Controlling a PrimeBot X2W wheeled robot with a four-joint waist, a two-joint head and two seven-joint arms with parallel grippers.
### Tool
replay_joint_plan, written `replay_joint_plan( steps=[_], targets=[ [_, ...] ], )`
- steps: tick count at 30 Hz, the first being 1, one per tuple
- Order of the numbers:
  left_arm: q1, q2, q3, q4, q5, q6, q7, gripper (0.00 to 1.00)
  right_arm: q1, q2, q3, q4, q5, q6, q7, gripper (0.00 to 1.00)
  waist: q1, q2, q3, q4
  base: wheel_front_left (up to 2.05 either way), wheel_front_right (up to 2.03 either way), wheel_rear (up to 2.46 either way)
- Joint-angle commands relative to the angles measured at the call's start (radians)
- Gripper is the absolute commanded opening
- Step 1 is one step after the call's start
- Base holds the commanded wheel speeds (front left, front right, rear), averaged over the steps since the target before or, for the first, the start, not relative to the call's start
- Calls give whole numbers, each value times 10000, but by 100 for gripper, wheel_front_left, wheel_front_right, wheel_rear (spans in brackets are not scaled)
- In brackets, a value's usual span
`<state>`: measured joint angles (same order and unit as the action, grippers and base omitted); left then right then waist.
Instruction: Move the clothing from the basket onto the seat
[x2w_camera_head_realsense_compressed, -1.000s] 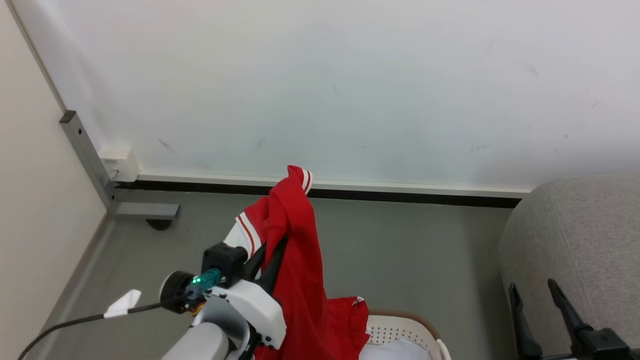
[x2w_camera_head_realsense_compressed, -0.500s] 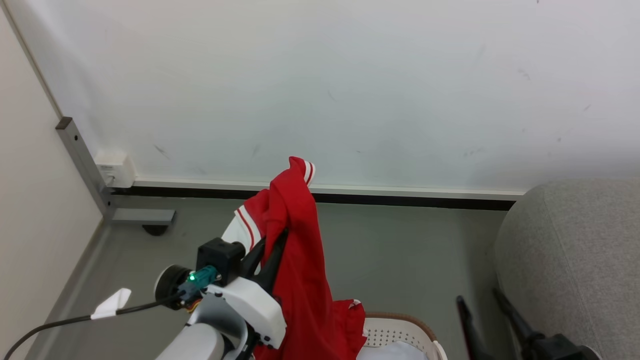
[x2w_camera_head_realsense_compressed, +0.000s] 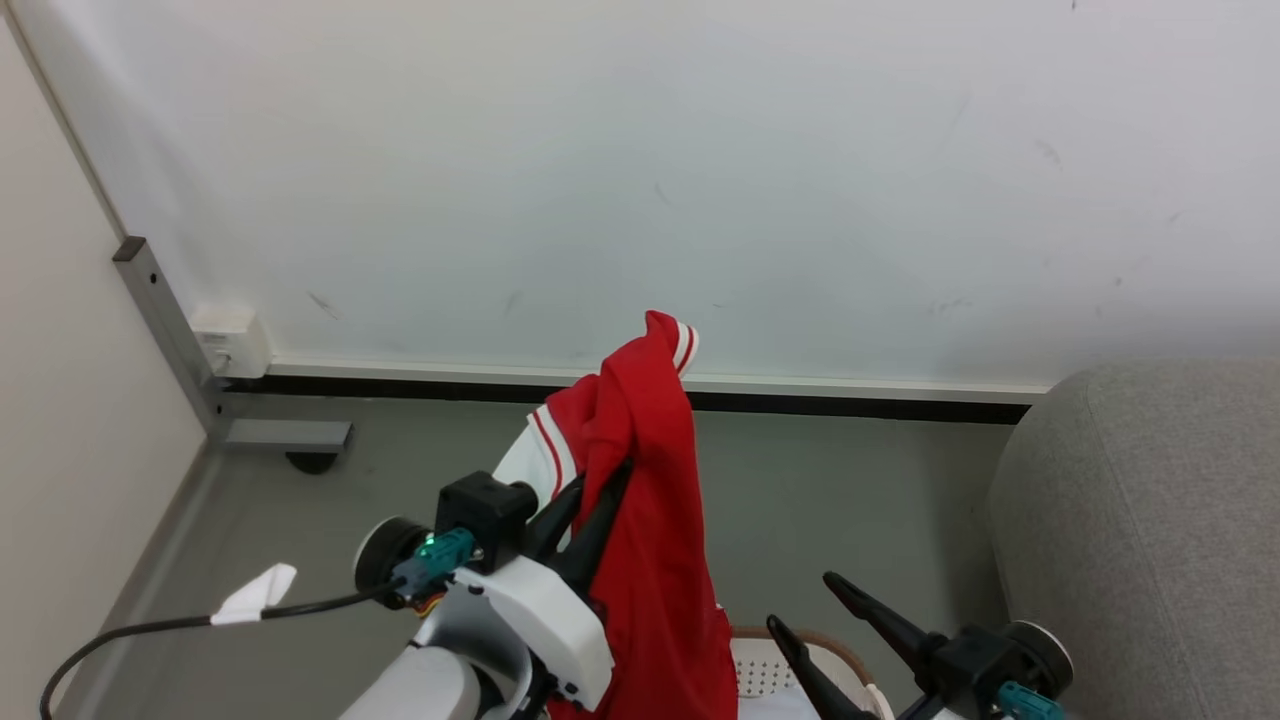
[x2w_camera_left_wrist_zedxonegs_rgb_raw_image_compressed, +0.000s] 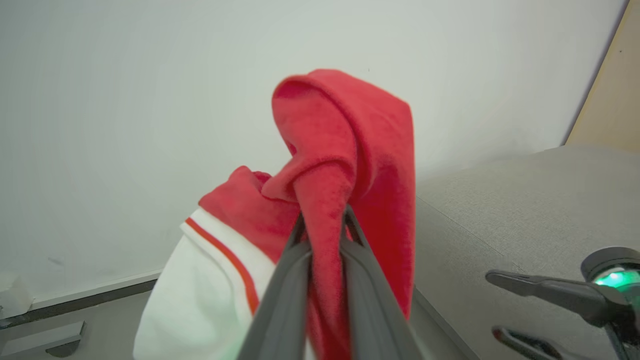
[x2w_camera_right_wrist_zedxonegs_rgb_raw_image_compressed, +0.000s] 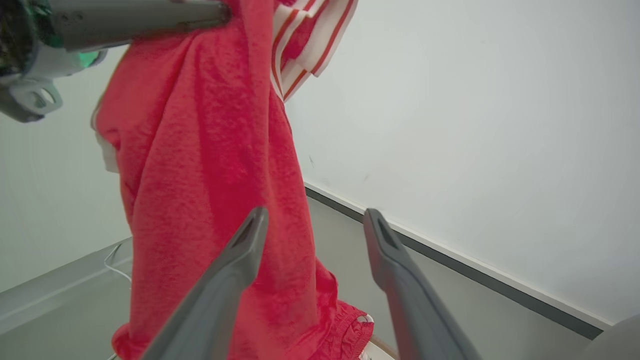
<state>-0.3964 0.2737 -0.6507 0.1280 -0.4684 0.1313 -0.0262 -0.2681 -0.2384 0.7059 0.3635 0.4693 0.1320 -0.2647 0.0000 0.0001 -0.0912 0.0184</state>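
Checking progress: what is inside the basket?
Of the basket, only a holed wall, brown rim and a bit of white cloth inside show; the hanging clothing, the right gripper and the frame edge hide the rest.

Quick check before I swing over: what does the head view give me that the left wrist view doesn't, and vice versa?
Head view: the basket low in frame beside the hanging red garment, and the left arm's cable.
Left wrist view: a close look at the left pincer shut on a bunched fold of cloth, plus a beige panel behind the sofa.
Both: the red garment, the sofa, the open right pincer, the white wall.
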Motion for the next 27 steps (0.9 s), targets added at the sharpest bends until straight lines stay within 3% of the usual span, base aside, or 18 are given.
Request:
replay_joint_plan(
  steps=[1, 11, 17, 24, 25, 27],
  targets=[
    [-81, 8, -37, -125, -151, -66, 53, 0, -383, -107, 409, 187, 249, -24, 7, 100, 0, -1, -11, 21, 0, 0, 0],
    [-177, -170, -482, -676, -229, -356, 396, 0, -2153, -112, 3381, 1243, 1720, -24, 8, 100, 0, -1, -52, 104, 0, 0, 0],
    [-130, -262, -654, -780, -375, -537, 470, 0, -2811, 108, 3941, 1687, 2024, -24, 8, 100, 0, -1, -44, 147, 0, 0, 0],
    [-84, -484, -740, -806, -890, -845, 465, 0, -3056, 428, 3908, 1801, 2251, -24, 8, 100, 0, -1, -16, 172, 0, 0, 0],
    [-91, -508, -742, -784, -915, -886, 450, 0, -3026, 466, 3889, 1832, 2324, -24, 8, 84, 0, -1, -12, 172, 0, 0, 0],
    [-110, -545, -747, -757, -956, -928, 434, 0, -2995, 545, 3819, 1877, 2417, -24, 8, 13, 0, -1, -2, 171, 0, 0, 0]
  ],
)
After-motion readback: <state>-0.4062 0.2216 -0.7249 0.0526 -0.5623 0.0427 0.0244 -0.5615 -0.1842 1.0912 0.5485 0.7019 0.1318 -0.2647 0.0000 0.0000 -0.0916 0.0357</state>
